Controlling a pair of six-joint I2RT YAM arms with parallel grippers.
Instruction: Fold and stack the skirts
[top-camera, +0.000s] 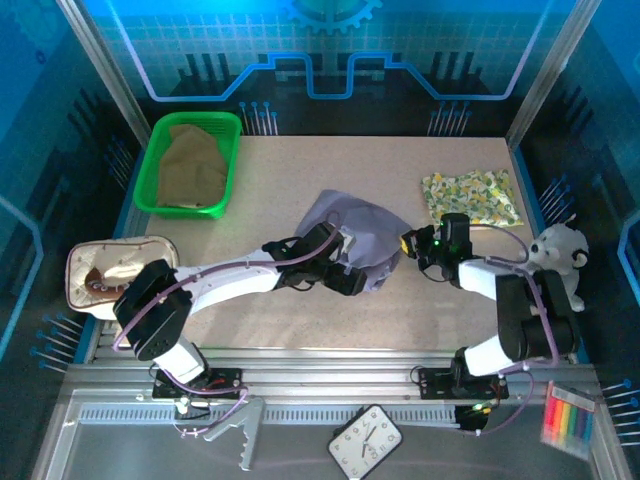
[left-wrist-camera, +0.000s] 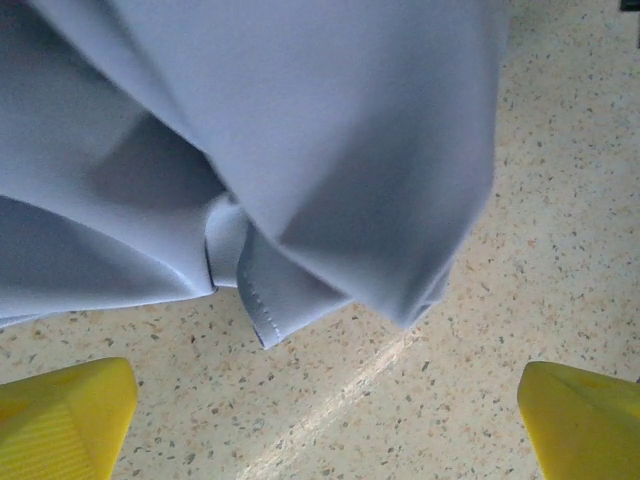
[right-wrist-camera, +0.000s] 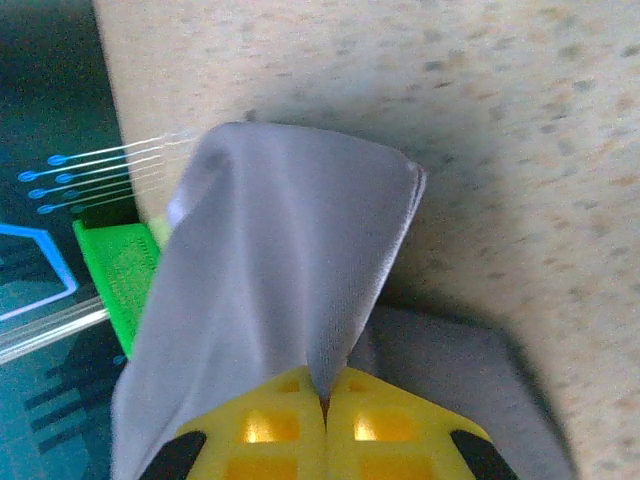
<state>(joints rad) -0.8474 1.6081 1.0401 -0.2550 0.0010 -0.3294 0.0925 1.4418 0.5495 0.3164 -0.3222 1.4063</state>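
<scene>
The table (top-camera: 300, 170) is the biggest thing here, a pale speckled top with the two arms coming from its near edge. In the middle of it lies the lavender skirt (top-camera: 362, 222), crumpled and not folded, with loose folds and a stitched hem that the left wrist view shows just above the bare table top.

At the far left corner stands a green basket (top-camera: 180, 211), and the olive-tan skirt (top-camera: 195, 165) lies bunched inside it. Near the far right edge, well apart from the basket, the pale yellow skirt (top-camera: 470, 197) with the floral print lies flat on the table.

At the left side, near the edge, there is a beige pouch (top-camera: 105, 272) with brown trim. A white plush toy (top-camera: 560, 255) sits at the right edge, beside the right arm. On the metal shelf in front of the arms lie a small clock (top-camera: 365, 437) and, more to the right, a pack of coloured markers (top-camera: 567, 415).

The left gripper (left-wrist-camera: 320, 425) is open wide — its yellow fingertips (left-wrist-camera: 60, 420) stand far apart over the table, just beside the near side of the lavender skirt, and nothing is between them. The right gripper (right-wrist-camera: 325, 400) is closed on the right edge of the lavender skirt; the cloth is pinched between its two yellow fingers and rises from them in a fold.
</scene>
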